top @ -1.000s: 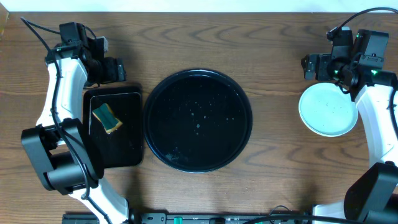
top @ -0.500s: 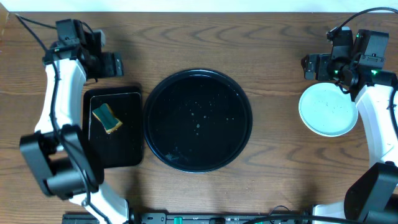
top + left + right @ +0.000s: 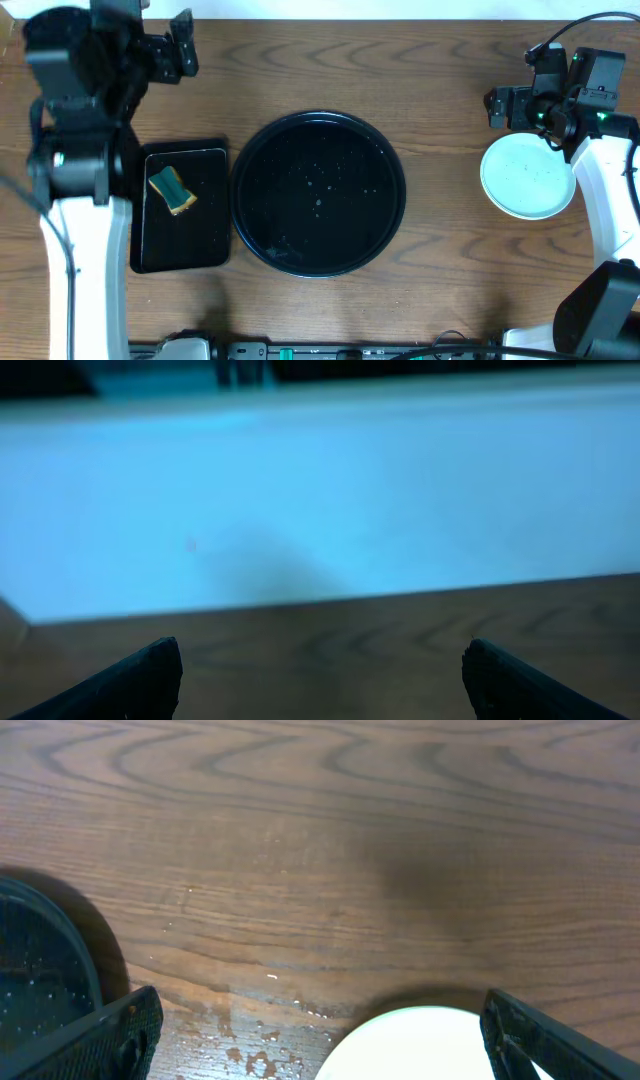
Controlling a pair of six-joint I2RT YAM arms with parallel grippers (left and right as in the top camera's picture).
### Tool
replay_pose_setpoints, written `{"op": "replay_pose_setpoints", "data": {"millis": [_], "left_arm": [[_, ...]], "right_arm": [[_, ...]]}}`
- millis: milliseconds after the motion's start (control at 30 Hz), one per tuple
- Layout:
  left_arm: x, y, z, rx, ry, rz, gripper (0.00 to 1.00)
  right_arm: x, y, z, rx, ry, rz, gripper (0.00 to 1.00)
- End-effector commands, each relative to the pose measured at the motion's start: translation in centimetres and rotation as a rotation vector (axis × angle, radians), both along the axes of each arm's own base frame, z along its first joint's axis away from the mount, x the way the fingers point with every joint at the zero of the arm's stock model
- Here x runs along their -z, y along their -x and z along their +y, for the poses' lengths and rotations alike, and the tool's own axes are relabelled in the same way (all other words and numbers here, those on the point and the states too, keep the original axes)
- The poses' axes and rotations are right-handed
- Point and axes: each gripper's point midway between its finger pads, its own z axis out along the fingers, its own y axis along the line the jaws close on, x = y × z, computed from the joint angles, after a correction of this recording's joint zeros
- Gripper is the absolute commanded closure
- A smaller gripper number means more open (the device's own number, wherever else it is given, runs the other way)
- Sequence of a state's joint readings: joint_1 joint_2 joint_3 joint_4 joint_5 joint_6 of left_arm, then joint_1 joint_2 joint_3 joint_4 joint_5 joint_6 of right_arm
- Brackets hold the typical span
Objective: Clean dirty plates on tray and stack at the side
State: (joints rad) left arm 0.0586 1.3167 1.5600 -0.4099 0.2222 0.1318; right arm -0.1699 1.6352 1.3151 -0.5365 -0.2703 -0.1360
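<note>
A brown wooden tabletop (image 3: 440, 60) with a wavy grain is being seen across the whole overhead view. On its left part, a small rectangular black tray (image 3: 205, 235) with rounded corners is resting, with its long sides running from near to far. In the far half of this tray a sponge (image 3: 172, 189) is resting; it is yellow with a dark green side and is lying tilted to the tray's edges. In the right wrist view, small water drops (image 3: 262, 1036) are being shown scattered on the wood. In the left wrist view, a pale, blurred wall (image 3: 320, 510) is being shown behind the far edge of the tabletop.
</note>
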Motion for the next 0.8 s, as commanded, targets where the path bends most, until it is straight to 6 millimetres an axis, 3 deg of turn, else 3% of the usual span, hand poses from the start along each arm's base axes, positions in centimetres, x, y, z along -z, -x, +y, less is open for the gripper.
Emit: {"op": "replay_pose_setpoints", "data": {"millis": [0, 233, 400, 767], "left_arm": [[-3.9, 3.0, -1.5, 0.033, -0.011, -0.106, 0.10], [-9.8, 10.0, -3.4, 0.087, -0.010, -0.284, 0.10], [-12.4, 14.0, -3.3, 0.089, -0.007, -0.377, 0.10], [-14.0, 21.2, -3.1, 0.088, -0.008, -0.470, 0.10]], "right_arm": [[-0.9, 0.2, 0.1, -0.010, 0.002, -0.020, 0.01], [-0.8, 0.3, 0.2, -0.010, 0.002, -0.017, 0.01], [-0.8, 0.3, 0.1, -0.010, 0.002, -0.017, 0.01], [-0.8, 0.3, 0.1, -0.010, 0.002, -0.016, 0.01]]}}
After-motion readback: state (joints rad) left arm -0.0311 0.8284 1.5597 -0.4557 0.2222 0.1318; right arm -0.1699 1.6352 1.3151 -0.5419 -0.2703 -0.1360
